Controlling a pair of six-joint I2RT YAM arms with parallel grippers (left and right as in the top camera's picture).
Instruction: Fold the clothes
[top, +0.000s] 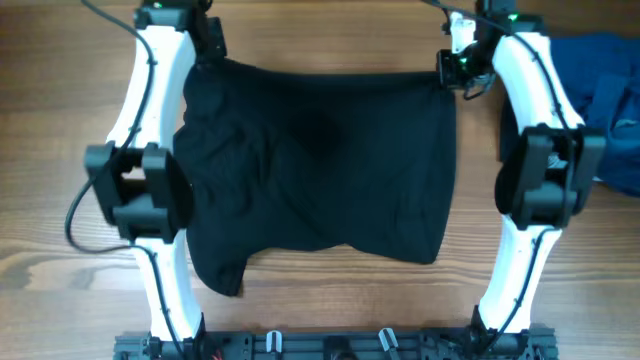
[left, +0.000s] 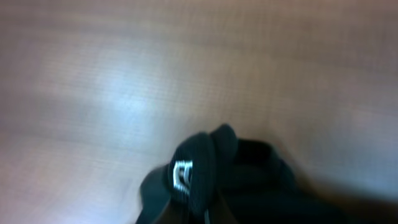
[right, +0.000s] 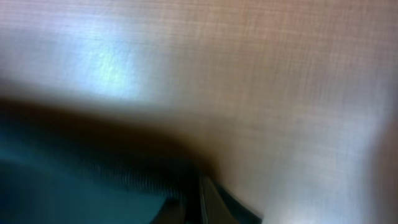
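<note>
Two white-and-black arms work one black garment (top: 320, 170) on a wooden table (top: 40, 130), as we see it from the overhead camera. The garment lies spread flat between the arms, and its far edge runs in one straight line from gripper to gripper. Its near edge is uneven, with one sleeve-like flap hanging down at the near left corner. The left gripper (top: 205, 48) sits at the far left corner of the cloth and the right gripper (top: 455, 68) at the far right corner. We count two grippers, both with jaws together, each pinched on its own corner of the black garment. In the left wrist view, which is blurred, we make out one bunch of black fabric (left: 261, 180) low in the frame, bearing one small white mark (left: 182, 175). Bare wood fills the rest of that view. The right wrist view is blurred too. It shows a dark band of the same fabric (right: 74, 180) along the lower left, meeting a finger (right: 208, 199) at the bottom centre. One heap of bright blue cloth (top: 605, 90) lies at the right edge of the table, apart from the black garment. We cannot tell how many pieces are in it. One dark rail (top: 330, 345) runs along the near edge, where both arms are mounted.
</note>
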